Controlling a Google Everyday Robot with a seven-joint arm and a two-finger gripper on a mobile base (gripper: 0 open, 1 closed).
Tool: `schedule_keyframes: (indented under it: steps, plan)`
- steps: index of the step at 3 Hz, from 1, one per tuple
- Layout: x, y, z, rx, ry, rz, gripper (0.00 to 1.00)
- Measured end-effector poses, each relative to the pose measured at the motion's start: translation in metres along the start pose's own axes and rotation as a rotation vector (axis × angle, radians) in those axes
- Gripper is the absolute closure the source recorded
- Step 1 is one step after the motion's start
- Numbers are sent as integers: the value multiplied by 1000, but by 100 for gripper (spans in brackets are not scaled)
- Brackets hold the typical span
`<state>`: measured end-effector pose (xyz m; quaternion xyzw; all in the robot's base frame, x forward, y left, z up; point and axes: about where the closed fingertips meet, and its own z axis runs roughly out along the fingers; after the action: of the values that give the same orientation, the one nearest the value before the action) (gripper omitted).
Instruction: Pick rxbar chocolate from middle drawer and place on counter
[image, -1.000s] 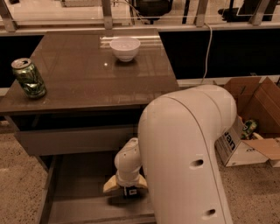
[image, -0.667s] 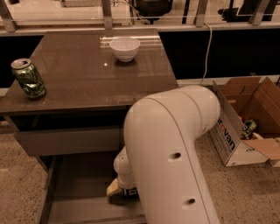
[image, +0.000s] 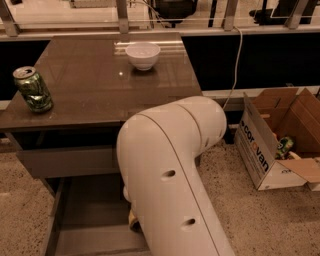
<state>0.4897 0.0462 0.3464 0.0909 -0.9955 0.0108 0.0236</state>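
The middle drawer stands pulled open at the lower left, with its bare grey floor showing. My white arm reaches down into it from the right and fills the middle of the view. My gripper is low inside the drawer at the arm's left edge, and only a small yellowish part of it shows. The rxbar chocolate is hidden behind the arm. The glossy brown counter lies above the drawer.
A green drink can stands at the counter's left front corner. A white bowl sits at the counter's back middle. An open cardboard box stands on the speckled floor at the right. A railing runs behind the counter.
My arm has swung to the left and now covers the gripper and the dark bar that showed under it in the drawer. The can and the bowl have not moved.
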Motion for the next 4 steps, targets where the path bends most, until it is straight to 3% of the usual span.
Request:
schedule_keyframes:
  steps: [2,3,4]
  plan:
    - [0,0,-8,0,0,0,100]
    - [2,2,-8,-42,-17,-36,100]
    - [12,11,-38,-163,-70,-91,100]
